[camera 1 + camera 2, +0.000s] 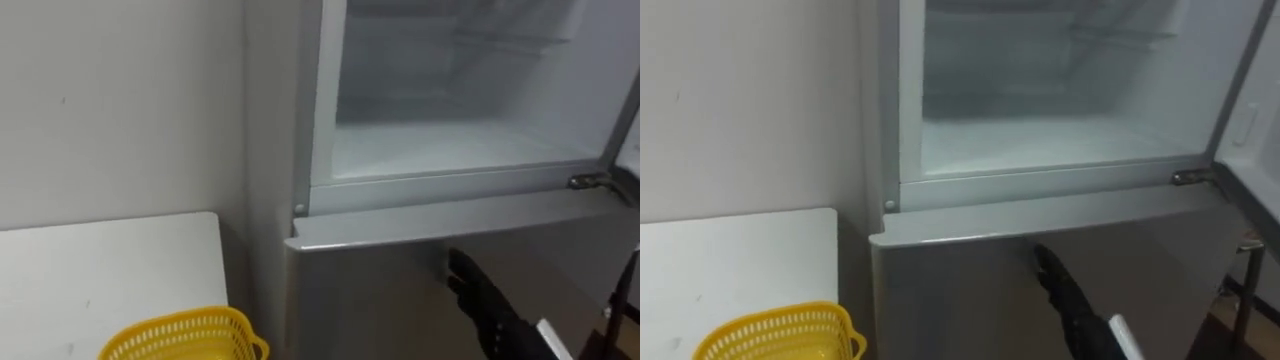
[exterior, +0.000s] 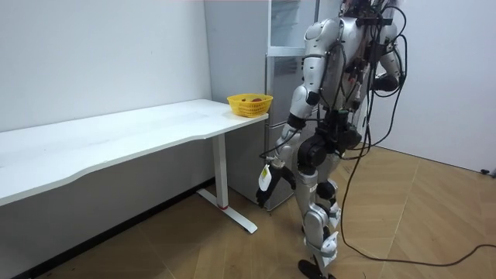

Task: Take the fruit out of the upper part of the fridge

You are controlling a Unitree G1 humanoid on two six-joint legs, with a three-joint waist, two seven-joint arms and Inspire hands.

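Yellow is what catches my eye first: the basket point(image 1: 180, 322) sits on the end of the white table point(image 1: 100, 270), just beside the fridge point(image 1: 450, 188). In the room view a small red thing point(image 2: 248, 98) lies inside the basket; it is too small for me to say what it is.

I stand in front of the fridge, at the table's end, with my knees a little bent. The upper compartment point(image 1: 450, 140) stands open before me, its pale floor and back wall in plain sight. Its door point(image 1: 1255, 100) is swung out to my right, and the hinge point(image 1: 590, 182) shows at the compartment's lower right corner. The lower door point(image 1: 370, 300) beneath it is closed.

My right hand point(image 1: 482, 300) comes in from the lower right and hangs in front of the lower door, just under its top edge. It is dark, with the fingers straight and close together, pointing up and a little to the left. It holds nothing, and I cannot tell whether it touches the door.

My left hand point(image 2: 266, 190) hangs low at my side in the room view, below the table top and near the foot of the fridge. It is open.
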